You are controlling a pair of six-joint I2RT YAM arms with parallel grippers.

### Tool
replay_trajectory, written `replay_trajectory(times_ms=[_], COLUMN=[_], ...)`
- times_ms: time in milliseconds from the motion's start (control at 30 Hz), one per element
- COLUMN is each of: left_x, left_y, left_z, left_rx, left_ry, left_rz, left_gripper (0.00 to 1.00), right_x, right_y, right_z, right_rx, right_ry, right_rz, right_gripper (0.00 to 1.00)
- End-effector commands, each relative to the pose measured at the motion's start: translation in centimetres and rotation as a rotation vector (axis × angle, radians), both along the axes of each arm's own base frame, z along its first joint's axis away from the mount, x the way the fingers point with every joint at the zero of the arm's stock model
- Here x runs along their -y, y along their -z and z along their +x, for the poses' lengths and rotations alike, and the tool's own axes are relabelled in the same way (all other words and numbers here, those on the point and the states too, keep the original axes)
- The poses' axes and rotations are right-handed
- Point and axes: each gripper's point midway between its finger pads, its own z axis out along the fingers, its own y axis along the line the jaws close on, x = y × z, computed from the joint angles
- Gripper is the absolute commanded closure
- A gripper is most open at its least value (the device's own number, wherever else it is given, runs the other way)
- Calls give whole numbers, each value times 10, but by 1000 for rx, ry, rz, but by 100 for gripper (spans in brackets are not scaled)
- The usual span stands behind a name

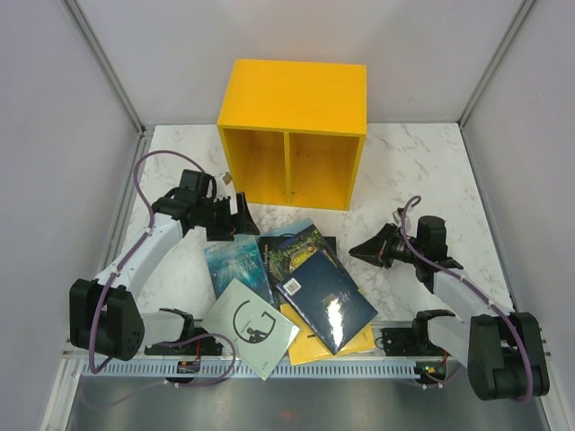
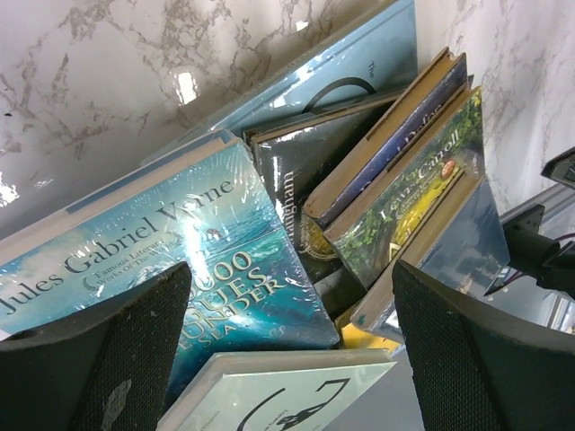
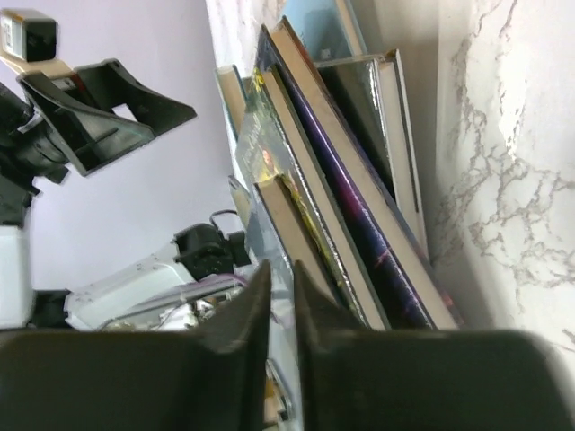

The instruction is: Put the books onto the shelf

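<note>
Right wrist view: right end effector (image 3: 281, 269) clenched, fingers drawn almost together, nothing visible between them; tips aimed at the page edges of the books (image 3: 341, 206).
Right end effector, position: just beside the right edge of the pile (image 1: 355, 250); contact with a book cannot be confirmed.
Left end effector: released (image 2: 289, 269), fingers spread wide, holding nothing, poised above the teal book (image 2: 207, 242) at the far left of the pile.
Books, location: all in one loose, overlapping pile on the counter (image 1: 422, 171), between the two arms and near the shelf's open front; none in the shelf.
Books, handling (judged): hardcovers, some fairly thick, stiff, unlikely to bend if held by one corner; covers glossy and reflective, so probably slippery against each other and against the fingers.
Grip point (judged): the navy book (image 1: 328, 301) lies uppermost and tilted; take it across its thickness at a raised free edge, close to the spine.
Right arm (image 1: 458, 296): low, reaching left and forward, wrist level with the pile.
Left arm (image 1: 144, 251): elbow raised, forearm angled toward the pile, wrist tipped down.
Shelf (image 1: 292, 94): upright at the far side of the counter, both compartments facing the arms, no book inside either.
</note>
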Motion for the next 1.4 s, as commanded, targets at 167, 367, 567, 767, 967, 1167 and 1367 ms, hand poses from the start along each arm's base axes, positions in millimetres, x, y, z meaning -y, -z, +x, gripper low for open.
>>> replay_trajectory(times_ms=[167,367,567,767,967,1167,1367], left_x=[35,76,88,84,72,91,118], left_y=[-33,-39,2,35,44,51,57], left_z=[-8,-36,-54,-68,-72,-72,-60], left_rx=[88,81,-64,-159,-196,-223,-254], left_ry=[176,339,358,350,307,356,384], left_rz=[-133,-191,-141,-62,11,-53,-120], left_gripper=[6,5,6,7,7,7,8], right_x=[-3,-27,-53,-66,-64,-65,-63], right_y=[0,14,29,29,31,33,34], right_z=[-13,2,21,43,38,22,15], right_rx=[-9,-14,22,55,45,32,26], right_ry=[-143,-183,-259,-289,-320,-348,-340], right_rz=[-156,-244,-315,-326,-344,-306,-303], right_gripper=[2,2,2,2,2,4,5])
